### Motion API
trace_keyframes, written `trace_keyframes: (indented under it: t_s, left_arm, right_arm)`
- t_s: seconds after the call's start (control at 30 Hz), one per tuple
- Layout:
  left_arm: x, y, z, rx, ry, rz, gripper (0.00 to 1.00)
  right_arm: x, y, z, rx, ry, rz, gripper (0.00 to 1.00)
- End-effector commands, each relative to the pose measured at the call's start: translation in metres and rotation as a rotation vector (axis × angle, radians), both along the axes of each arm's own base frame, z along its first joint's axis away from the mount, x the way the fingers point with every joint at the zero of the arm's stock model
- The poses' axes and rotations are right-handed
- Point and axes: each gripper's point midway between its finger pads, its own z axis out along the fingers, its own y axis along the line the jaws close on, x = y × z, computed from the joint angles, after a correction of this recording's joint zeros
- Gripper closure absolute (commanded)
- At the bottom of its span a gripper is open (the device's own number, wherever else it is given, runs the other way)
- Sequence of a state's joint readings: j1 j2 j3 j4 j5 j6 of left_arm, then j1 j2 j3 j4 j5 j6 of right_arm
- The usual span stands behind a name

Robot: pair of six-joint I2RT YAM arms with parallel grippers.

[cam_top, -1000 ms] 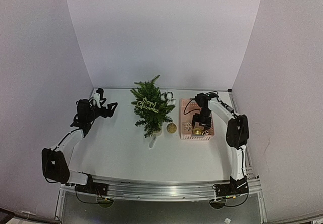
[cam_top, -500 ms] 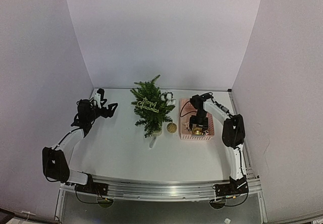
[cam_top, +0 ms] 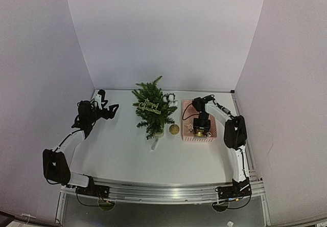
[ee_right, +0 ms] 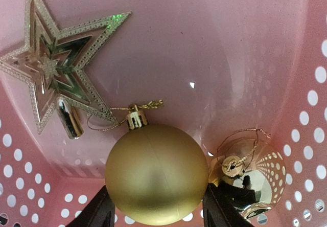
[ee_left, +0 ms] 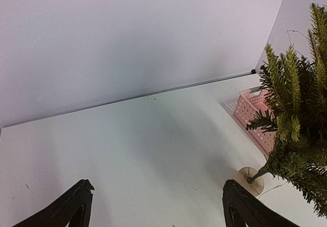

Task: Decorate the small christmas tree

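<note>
The small christmas tree (cam_top: 152,109) stands mid-table with a "Merry Christmas" sign (cam_top: 149,106) on its branches; it also fills the right edge of the left wrist view as tree (ee_left: 296,135) on a pale round base (ee_left: 251,178). My right gripper (cam_top: 200,131) reaches down into the pink basket (cam_top: 186,107). In the right wrist view its fingers (ee_right: 99,211) press both sides of a matte gold ball (ee_right: 156,173), so the right gripper (ee_right: 158,209) is shut on it. My left gripper (cam_top: 110,109) hangs open left of the tree, and as left gripper (ee_left: 153,211) it holds nothing.
Inside the basket (ee_right: 204,43) lie a gold star (ee_right: 56,73) and a shiny gold ball (ee_right: 245,178) close beside the held one. Another gold ball (cam_top: 174,129) sits on the table between tree and basket. A white ornament (cam_top: 171,99) lies at the tree's right side.
The right arm has shifted slightly left and lowered into the basket, and its fingers have closed in onto the matte gold ball. The left arm has not moved.
</note>
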State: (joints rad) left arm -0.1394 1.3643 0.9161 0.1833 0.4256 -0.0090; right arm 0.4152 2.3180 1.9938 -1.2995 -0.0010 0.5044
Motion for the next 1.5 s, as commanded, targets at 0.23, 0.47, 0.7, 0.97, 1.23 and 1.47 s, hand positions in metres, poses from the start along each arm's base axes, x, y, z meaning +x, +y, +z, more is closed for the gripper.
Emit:
trace_keyframes:
  t_s: [0.23, 0.47, 0.7, 0.97, 1.23, 1.47]
  left_arm:
    - [0.005, 0.001, 0.030, -0.018, -0.076, -0.009, 0.11]
    - [0.003, 0.000, 0.038, -0.023, -0.100, -0.018, 0.11]
    - [-0.004, -0.003, 0.051, -0.033, -0.132, -0.044, 0.11]
    - [-0.023, -0.009, 0.076, -0.048, -0.192, -0.094, 0.11]
    - [-0.049, -0.015, 0.102, -0.059, -0.245, -0.163, 0.12]
    - [-0.088, -0.036, 0.130, -0.010, -0.343, -0.360, 0.17]
  right_arm:
    - [0.010, -0.002, 0.019, -0.018, -0.061, 0.007, 0.62]
    - [0.018, -0.002, 0.060, 0.005, -0.164, -0.008, 0.64]
    - [0.029, -0.001, 0.137, 0.069, -0.363, 0.002, 0.64]
    - [0.027, 0.009, 0.249, 0.243, -0.658, 0.086, 0.65]
    - [-0.031, 0.058, 0.371, 0.596, -1.007, 0.401, 0.67]
    - [-0.073, 0.097, 0.426, 0.834, -1.111, 0.514, 0.67]
